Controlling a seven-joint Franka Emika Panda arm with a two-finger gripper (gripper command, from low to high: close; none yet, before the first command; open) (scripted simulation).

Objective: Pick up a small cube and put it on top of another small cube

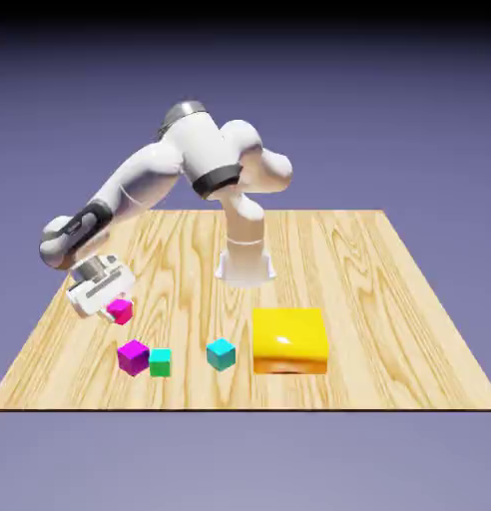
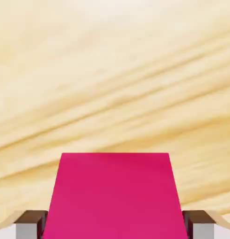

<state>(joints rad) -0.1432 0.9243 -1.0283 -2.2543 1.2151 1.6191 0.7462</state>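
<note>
Evidently clamped on the pink cube, both fingertips against its sides, near the table's edge at the exterior view's left. Could clip the green cube (right beside the purple cube) if lowered off-centre.

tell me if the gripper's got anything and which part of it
The jaws hold the hot-pink cube, one fingertip against each of two opposite side faces.
</note>
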